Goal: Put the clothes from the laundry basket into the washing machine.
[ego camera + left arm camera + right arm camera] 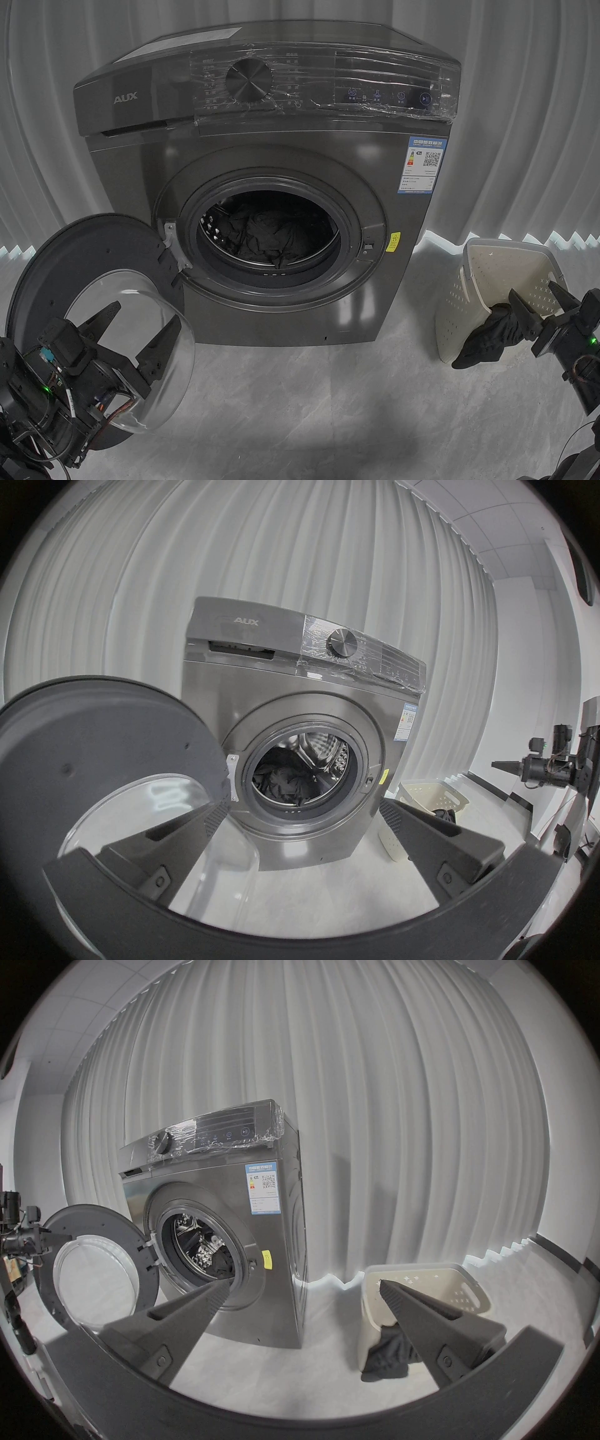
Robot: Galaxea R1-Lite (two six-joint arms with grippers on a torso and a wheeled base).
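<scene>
The washing machine (281, 153) looks like smooth, satin grey metal, its panel (387, 94) wrapped in glossy film (281, 106). At four o'clock, the basket (500, 269) is matt perforated plastic, draped with dark cloth (490, 337).

The washing machine (262, 156) has its door (94, 250) swung wide to the left, so the drum mouth (270, 228) is unblocked; dark clothes (269, 236) fill only its lower part. Bare floor (325, 400) lies open between the machine and the laundry basket (500, 269), where a dark garment (494, 334) drapes over the front.
</scene>
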